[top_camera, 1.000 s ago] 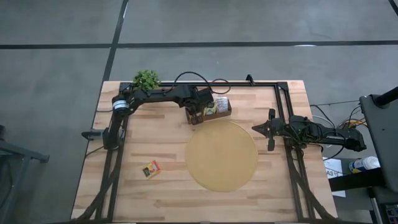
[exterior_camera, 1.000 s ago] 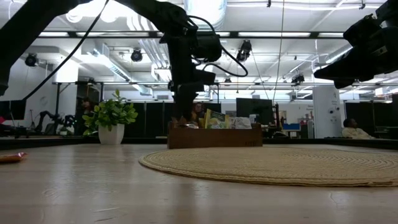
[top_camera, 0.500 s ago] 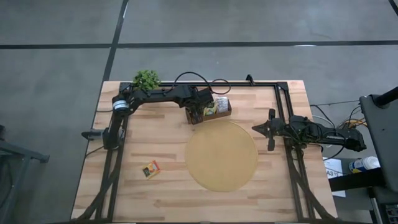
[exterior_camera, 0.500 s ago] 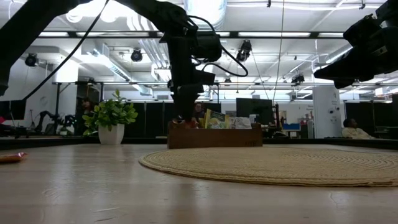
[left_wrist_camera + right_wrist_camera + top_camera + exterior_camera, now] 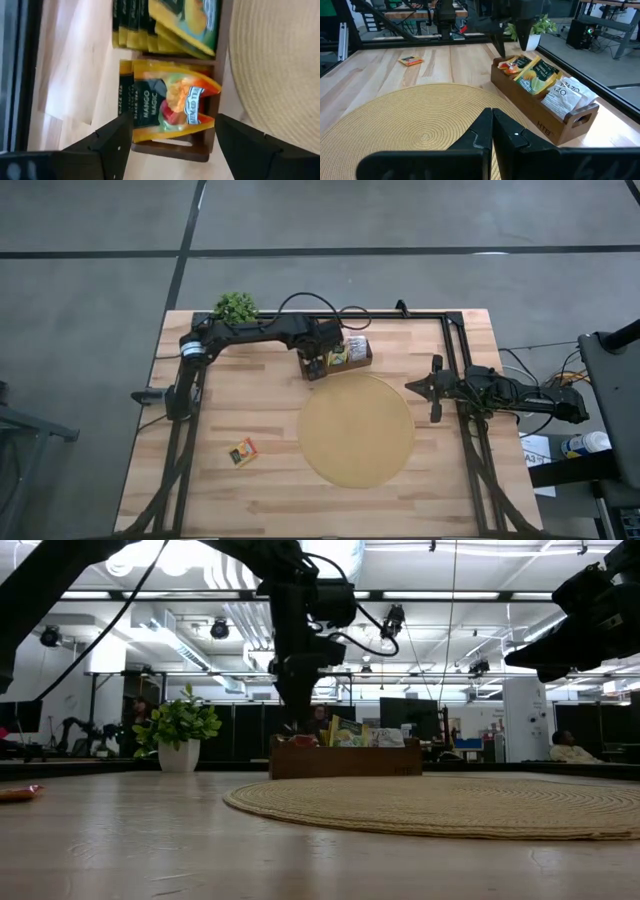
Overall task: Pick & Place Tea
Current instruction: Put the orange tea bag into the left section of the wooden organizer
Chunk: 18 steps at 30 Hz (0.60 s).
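Observation:
A brown wooden three-slot tray (image 5: 341,356) stands at the table's far middle, with tea sachets upright in its slots: orange-red ones (image 5: 172,102) in the left end slot, yellow-green ones (image 5: 172,25) in the middle slot and white ones (image 5: 566,94) at the other end. My left gripper (image 5: 173,120) hangs open over the left end slot (image 5: 314,366), pointing steeply down. Its fingers stand on either side of the orange-red sachets, with nothing held. One more orange sachet (image 5: 243,451) lies flat on the table at the near left. My right gripper (image 5: 492,131) waits shut at the table's right (image 5: 433,389).
A large round tan mat (image 5: 357,430) lies just on the near side of the tray. A small potted plant (image 5: 236,306) stands at the far left corner. Bare wood lies between the loose sachet and the mat. A black frame rail (image 5: 455,345) runs along the far and right edges.
My left gripper has opened above the tray's left end slot, where the orange-red sachets stand. The right arm has kept still.

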Available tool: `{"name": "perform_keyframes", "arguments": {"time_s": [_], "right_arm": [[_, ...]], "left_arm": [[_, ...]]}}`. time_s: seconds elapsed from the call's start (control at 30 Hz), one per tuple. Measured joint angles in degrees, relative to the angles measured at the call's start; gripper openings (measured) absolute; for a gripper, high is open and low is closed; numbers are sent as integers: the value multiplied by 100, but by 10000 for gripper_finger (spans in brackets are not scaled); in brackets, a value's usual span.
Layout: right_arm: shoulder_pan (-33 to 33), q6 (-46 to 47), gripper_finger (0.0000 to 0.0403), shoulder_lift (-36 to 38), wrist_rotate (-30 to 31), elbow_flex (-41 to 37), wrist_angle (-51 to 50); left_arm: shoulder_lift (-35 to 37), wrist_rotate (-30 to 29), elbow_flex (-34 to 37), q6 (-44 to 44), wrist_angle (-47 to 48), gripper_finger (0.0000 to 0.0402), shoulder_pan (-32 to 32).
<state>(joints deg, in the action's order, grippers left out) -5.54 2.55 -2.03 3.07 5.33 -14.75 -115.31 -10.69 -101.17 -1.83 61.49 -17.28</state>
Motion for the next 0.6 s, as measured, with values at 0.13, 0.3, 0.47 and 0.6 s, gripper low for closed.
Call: {"name": "perform_keyframes", "arguments": {"time_s": [0.13,0.3,0.47,0.6], "right_arm": [[2,0,9,1,0,1,1],[1,0,9,1,0,0,0],[2,0,9,1,0,-1,0],[0,0,9,1,0,0,1]], "left_arm": [[4,-26,-129,35,10,273,2],[4,321,-181,-51,11,273,-60],[4,757,-159,5,53,273,-216],[4,1083,-174,337,249,273,-409]]}}
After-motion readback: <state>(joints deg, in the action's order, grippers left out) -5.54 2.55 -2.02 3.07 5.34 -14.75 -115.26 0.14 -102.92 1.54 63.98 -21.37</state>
